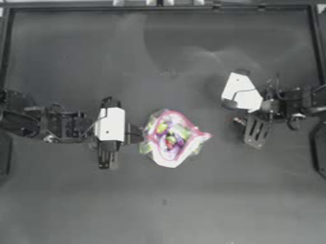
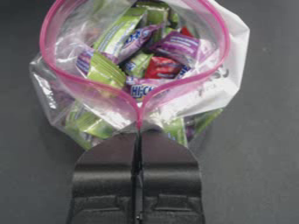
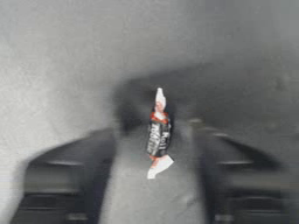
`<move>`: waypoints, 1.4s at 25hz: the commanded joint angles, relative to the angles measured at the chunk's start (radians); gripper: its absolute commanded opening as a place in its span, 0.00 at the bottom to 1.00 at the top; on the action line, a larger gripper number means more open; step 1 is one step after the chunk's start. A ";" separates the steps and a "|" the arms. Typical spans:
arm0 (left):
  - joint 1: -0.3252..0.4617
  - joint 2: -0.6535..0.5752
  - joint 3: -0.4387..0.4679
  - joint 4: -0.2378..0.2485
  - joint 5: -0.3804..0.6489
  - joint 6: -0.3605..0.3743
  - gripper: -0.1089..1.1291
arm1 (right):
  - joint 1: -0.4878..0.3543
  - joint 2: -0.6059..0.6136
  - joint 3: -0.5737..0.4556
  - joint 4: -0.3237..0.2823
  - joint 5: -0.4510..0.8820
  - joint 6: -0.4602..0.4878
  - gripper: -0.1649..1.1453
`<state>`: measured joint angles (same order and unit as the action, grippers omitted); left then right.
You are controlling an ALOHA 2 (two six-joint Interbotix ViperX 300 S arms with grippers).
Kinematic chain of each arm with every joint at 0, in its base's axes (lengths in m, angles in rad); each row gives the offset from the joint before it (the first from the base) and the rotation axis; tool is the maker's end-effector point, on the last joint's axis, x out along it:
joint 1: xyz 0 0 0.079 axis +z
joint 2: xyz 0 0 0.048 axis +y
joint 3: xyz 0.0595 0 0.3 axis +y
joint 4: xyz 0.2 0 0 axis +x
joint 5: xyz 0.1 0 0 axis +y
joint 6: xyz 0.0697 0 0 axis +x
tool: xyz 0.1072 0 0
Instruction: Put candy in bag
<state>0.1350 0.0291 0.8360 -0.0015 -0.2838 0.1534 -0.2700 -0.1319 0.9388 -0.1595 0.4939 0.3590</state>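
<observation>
The bag (image 1: pixel 172 138) lies mid-table, a clear zip bag with a pink strip around its open mouth (image 2: pixel 134 57) and colourful sweets inside. My left gripper (image 1: pixel 135 135) reaches in from the left and is shut on the pink strip at the bag's near edge (image 2: pixel 139 124). The candy (image 3: pixel 158 131), a small whitish wrapper with a dark reddish middle, lies on the table to the right of the bag. My right gripper (image 3: pixel 154 133) hangs over it, open, with one jaw on each side and neither touching it. In the top view this gripper (image 1: pixel 253 128) is right of the bag.
The dark table (image 1: pixel 159 200) has a raised frame along its back and side edges (image 1: pixel 159 7). A gap of bare table separates the bag from the right gripper.
</observation>
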 commanded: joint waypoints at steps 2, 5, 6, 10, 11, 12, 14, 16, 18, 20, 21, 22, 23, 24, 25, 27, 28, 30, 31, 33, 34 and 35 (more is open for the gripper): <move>0.002 -0.011 -0.018 -0.002 -0.003 -0.002 0.12 | 0.002 -0.008 -0.017 -0.002 -0.003 -0.002 0.55; 0.002 -0.011 -0.018 -0.002 -0.003 -0.002 0.12 | 0.002 0.009 -0.017 -0.002 0.002 -0.002 0.49; 0.002 -0.011 -0.020 -0.002 -0.003 -0.002 0.12 | 0.002 0.015 -0.018 -0.002 0.002 0.000 0.48; 0.000 -0.011 -0.020 -0.002 -0.002 -0.002 0.12 | 0.008 0.023 -0.025 -0.002 0.003 -0.002 0.46; 0.000 -0.011 -0.018 -0.002 -0.003 -0.002 0.12 | 0.008 0.021 -0.026 -0.002 0.006 0.000 0.46; 0.000 -0.011 -0.018 -0.002 -0.002 -0.002 0.12 | 0.009 0.018 -0.028 -0.002 0.011 0.000 0.46; 0.000 -0.011 -0.020 -0.002 -0.003 -0.002 0.12 | 0.014 0.012 -0.032 -0.002 0.021 -0.002 0.46; 0.002 -0.011 -0.018 -0.002 -0.002 -0.002 0.12 | 0.017 0.002 -0.038 -0.002 0.038 -0.002 0.46; 0.002 -0.011 -0.020 -0.002 -0.002 -0.002 0.12 | 0.018 -0.015 -0.044 -0.002 0.057 0.000 0.46; 0.002 -0.011 -0.020 -0.002 -0.003 -0.002 0.12 | 0.020 -0.041 -0.051 -0.005 0.072 0.000 0.46; 0.000 -0.012 -0.020 -0.002 -0.003 -0.002 0.12 | 0.023 -0.055 -0.054 -0.011 0.081 0.000 0.46; 0.002 -0.011 -0.020 -0.002 -0.003 -0.002 0.12 | 0.023 -0.071 -0.058 -0.015 0.091 0.000 0.46; 0.002 -0.011 -0.020 -0.002 -0.003 -0.002 0.12 | 0.026 -0.087 -0.063 -0.020 0.104 0.002 0.46; 0.002 -0.011 -0.020 -0.002 -0.003 -0.002 0.12 | 0.028 -0.109 -0.069 -0.023 0.120 0.002 0.46; 0.002 -0.011 -0.020 -0.002 -0.003 -0.002 0.12 | 0.028 -0.124 -0.075 -0.025 0.132 0.002 0.46; 0.002 -0.011 -0.020 -0.002 -0.003 -0.002 0.12 | 0.034 -0.163 -0.087 -0.034 0.153 0.002 0.46; 0.002 -0.011 -0.021 -0.002 -0.003 -0.002 0.12 | 0.038 -0.181 -0.094 -0.038 0.166 0.002 0.46; 0.002 -0.011 -0.021 -0.002 -0.003 -0.002 0.12 | 0.049 -0.219 -0.112 -0.041 0.189 0.002 0.46; 0.000 -0.011 -0.021 -0.002 -0.003 -0.002 0.12 | 0.057 -0.238 -0.123 -0.043 0.196 0.002 0.46; 0.002 -0.011 -0.021 -0.002 -0.003 -0.002 0.12 | 0.078 -0.270 -0.147 -0.048 0.207 0.002 0.46; 0.002 -0.011 -0.021 0.000 -0.003 -0.002 0.12 | 0.092 -0.284 -0.160 -0.051 0.210 0.002 0.46; 0.000 -0.011 -0.021 -0.002 -0.003 -0.002 0.12 | 0.103 -0.295 -0.173 -0.052 0.209 0.002 0.46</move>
<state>0.1350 0.0307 0.8345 -0.0015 -0.2823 0.1534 -0.1841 -0.3912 0.8069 -0.2040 0.7041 0.3590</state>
